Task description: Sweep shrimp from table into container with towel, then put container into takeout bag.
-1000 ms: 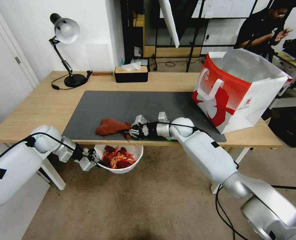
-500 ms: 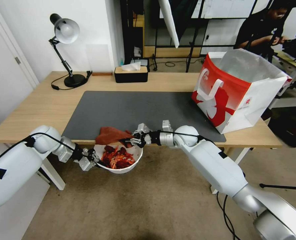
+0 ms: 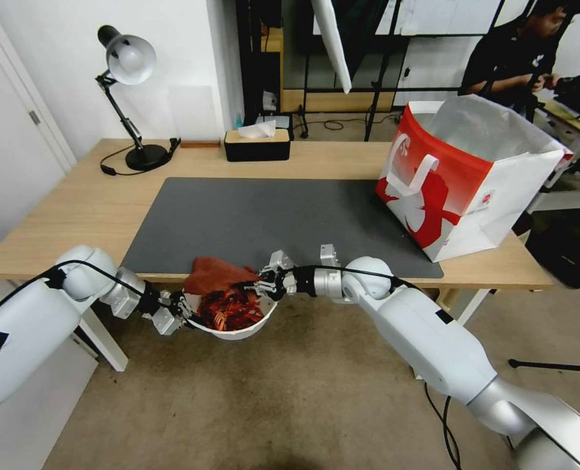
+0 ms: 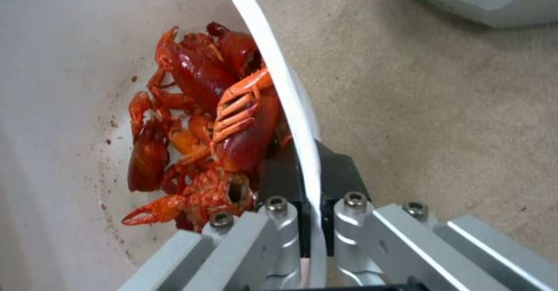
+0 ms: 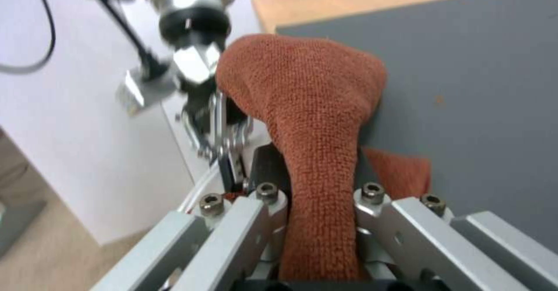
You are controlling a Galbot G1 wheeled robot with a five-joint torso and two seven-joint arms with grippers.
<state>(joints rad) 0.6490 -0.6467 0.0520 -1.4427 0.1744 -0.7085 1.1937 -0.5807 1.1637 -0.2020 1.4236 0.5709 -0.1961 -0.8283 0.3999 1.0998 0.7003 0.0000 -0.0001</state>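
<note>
The white container (image 3: 237, 333) hangs just below the table's (image 3: 94, 202) near edge, and my left gripper (image 3: 184, 316) is shut on its rim. Red-orange shrimp (image 3: 229, 311) are piled inside it. In the left wrist view the rim (image 4: 290, 103) runs between the fingers of my left gripper (image 4: 314, 221), with shrimp (image 4: 215, 121) beside them. My right gripper (image 3: 254, 285) is shut on the rust-red towel (image 3: 216, 274), which bunches over the mat's front edge above the container. The right wrist view shows the towel (image 5: 308, 90) clamped in my right gripper (image 5: 317, 221). The red and white takeout bag (image 3: 466, 176) stands open at the table's right end.
A dark grey mat (image 3: 270, 215) covers the middle of the table. At the back stand a black tissue box (image 3: 257, 145) and a desk lamp (image 3: 130, 65). Beige carpet lies below the container.
My right gripper has dragged the towel across the mat toward the near edge, so it now overhangs the container. The left gripper and container have stayed almost in place.
</note>
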